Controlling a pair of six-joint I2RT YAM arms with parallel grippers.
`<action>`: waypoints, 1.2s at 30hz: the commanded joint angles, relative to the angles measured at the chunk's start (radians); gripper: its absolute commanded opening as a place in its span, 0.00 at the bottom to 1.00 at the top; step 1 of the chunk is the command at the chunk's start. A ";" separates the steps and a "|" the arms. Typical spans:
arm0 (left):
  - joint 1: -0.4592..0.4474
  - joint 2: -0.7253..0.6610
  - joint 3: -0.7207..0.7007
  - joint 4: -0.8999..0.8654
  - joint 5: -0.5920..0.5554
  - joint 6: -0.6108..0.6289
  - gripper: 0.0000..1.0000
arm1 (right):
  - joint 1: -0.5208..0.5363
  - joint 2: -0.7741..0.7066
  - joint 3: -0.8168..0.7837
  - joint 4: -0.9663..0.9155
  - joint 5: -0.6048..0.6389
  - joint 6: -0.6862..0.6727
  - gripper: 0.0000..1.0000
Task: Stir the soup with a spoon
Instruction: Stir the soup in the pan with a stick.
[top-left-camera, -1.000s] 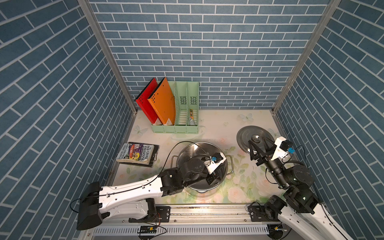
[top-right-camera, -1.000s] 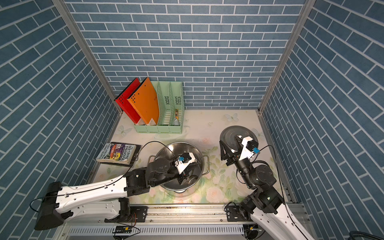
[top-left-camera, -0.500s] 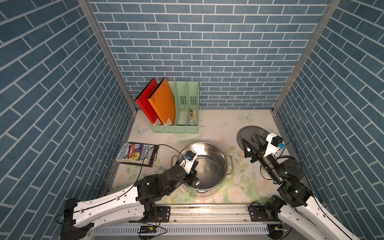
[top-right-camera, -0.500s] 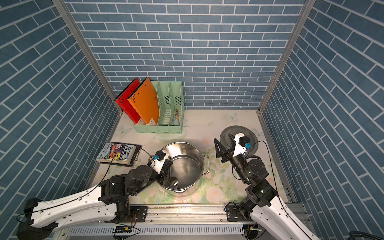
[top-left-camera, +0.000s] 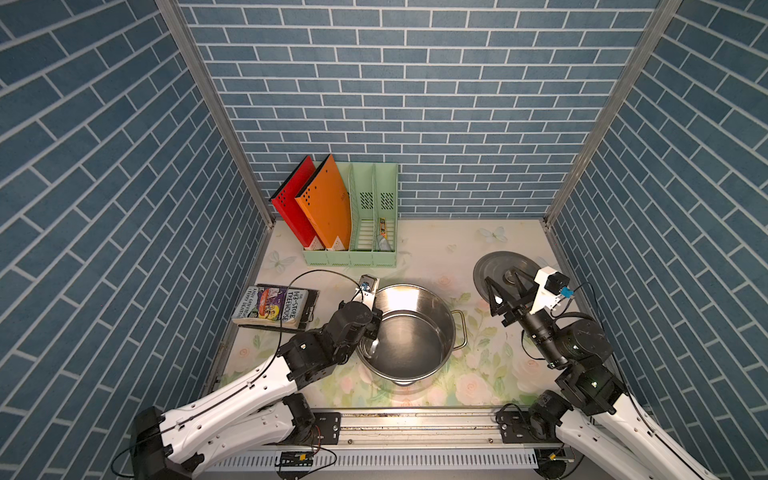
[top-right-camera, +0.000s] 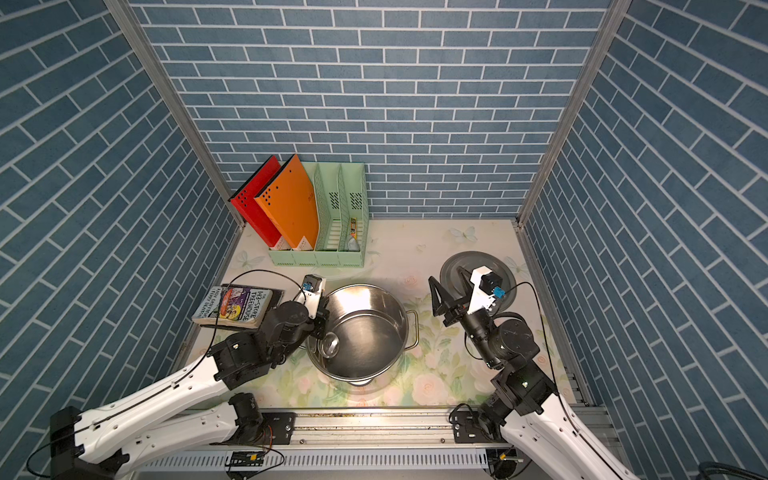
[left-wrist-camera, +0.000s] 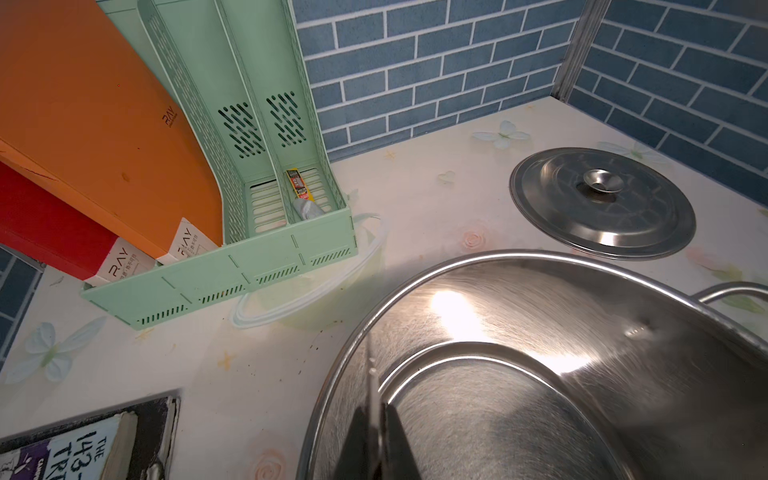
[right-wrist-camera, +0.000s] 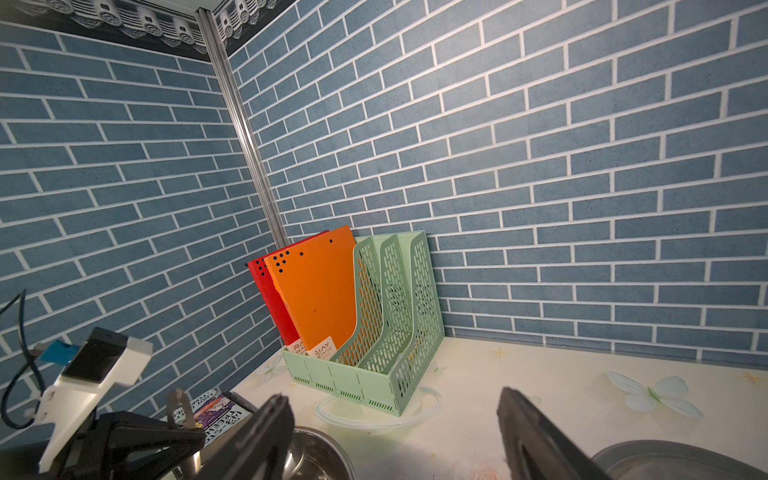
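- The left hand (left-wrist-camera: 376, 438) is clamped on the spoon (top-right-camera: 330, 345). Its fingers (left-wrist-camera: 357, 432) are pressed together on the thin handle, just over the left rim of the pot (top-left-camera: 451, 322).
- The spoon stands steeply in the pot, with its round bowl low inside, near the left wall.
- The right hand (top-left-camera: 506, 289) has its fingers wide apart and holds nothing. It hangs above the tabletop (top-left-camera: 436, 249) between the pot and the lid (top-left-camera: 490, 266), partly over the lid's near edge.
- The lid lies flat with its knob up, to the right of the pot and apart from it.
- A green rack (top-left-camera: 353, 257) stands at the back wall. It holds 2 folders in its left slots, a red one (top-left-camera: 291, 208) and an orange one (top-left-camera: 326, 203), and a small tube (left-wrist-camera: 301, 195) in its rightmost slot.
- A book (top-left-camera: 270, 307) lies flat to the left of the pot, beside the left arm.
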 joint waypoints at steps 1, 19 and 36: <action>0.025 0.057 0.040 0.132 0.009 0.085 0.00 | 0.003 -0.028 0.010 -0.011 0.019 -0.019 0.81; -0.052 0.423 0.213 0.511 0.336 0.157 0.00 | 0.001 -0.146 0.040 -0.136 0.081 -0.037 0.81; -0.242 0.274 0.098 0.459 0.495 0.118 0.00 | 0.002 -0.139 0.036 -0.136 0.085 -0.041 0.81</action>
